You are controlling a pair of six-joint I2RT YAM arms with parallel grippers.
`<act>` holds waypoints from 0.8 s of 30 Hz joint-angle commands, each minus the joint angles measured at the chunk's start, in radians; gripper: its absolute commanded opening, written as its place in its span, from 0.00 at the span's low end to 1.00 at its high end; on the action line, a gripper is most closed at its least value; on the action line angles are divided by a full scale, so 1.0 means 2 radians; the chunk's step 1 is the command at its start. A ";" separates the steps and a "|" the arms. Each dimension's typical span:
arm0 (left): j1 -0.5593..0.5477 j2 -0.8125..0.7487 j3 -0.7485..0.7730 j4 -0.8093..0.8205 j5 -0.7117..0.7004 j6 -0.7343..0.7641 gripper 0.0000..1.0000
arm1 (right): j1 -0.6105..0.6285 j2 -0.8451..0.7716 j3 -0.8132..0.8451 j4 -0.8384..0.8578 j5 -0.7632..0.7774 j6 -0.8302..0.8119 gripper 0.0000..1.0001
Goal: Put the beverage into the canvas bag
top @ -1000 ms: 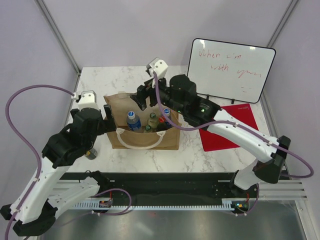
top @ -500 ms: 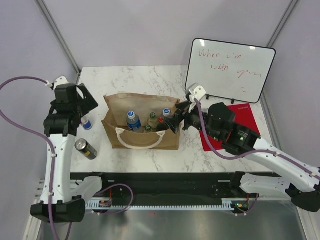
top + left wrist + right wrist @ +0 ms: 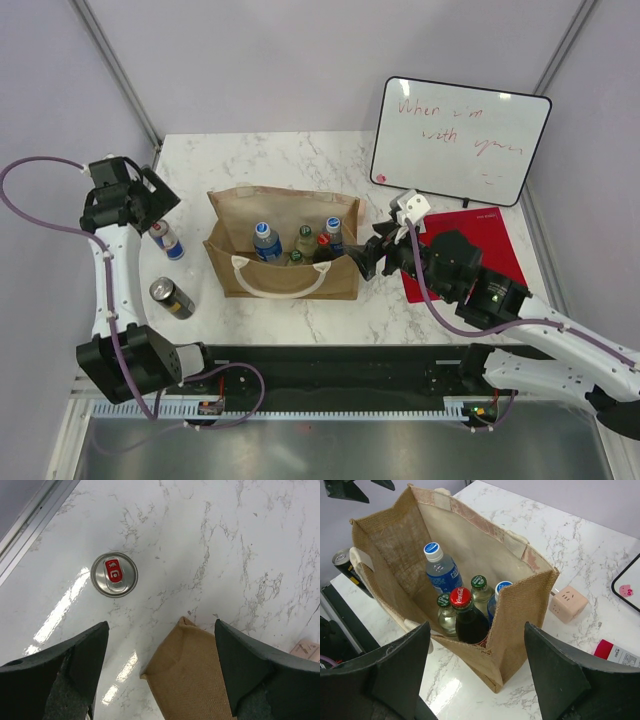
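The tan canvas bag (image 3: 285, 270) stands open mid-table, with white handles. It holds several bottles: a red-capped cola bottle (image 3: 461, 599), a blue-capped water bottle (image 3: 433, 550) and green-capped ones (image 3: 479, 582). My left gripper (image 3: 157, 200) is open and empty, high above the table left of the bag; its view shows the bag's corner (image 3: 187, 680) between its fingers and an upright can's top (image 3: 114, 574). That can (image 3: 167, 240) stands left of the bag. My right gripper (image 3: 364, 260) is open and empty just off the bag's right end (image 3: 530, 610).
A dark can (image 3: 172, 297) stands near the bag's front left; it also shows in the right wrist view (image 3: 342, 560). A pink power cube (image 3: 565, 603) sits behind the bag's right end. A whiteboard (image 3: 460, 140) stands at the back right, with a red mat (image 3: 470, 255) before it.
Both arms have pulled away from the bag: the left swung back and out to the left, the right drew off the bag's top to its right side.
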 commanded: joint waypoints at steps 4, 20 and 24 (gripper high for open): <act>0.005 0.052 -0.026 0.044 -0.016 -0.021 0.90 | -0.001 -0.023 -0.025 0.026 -0.004 -0.013 0.83; 0.005 0.104 -0.055 0.090 -0.086 -0.016 0.88 | -0.001 -0.001 -0.035 0.037 -0.036 -0.031 0.83; 0.005 0.140 -0.034 0.090 -0.078 -0.015 0.81 | -0.001 0.015 -0.034 0.046 -0.072 -0.029 0.83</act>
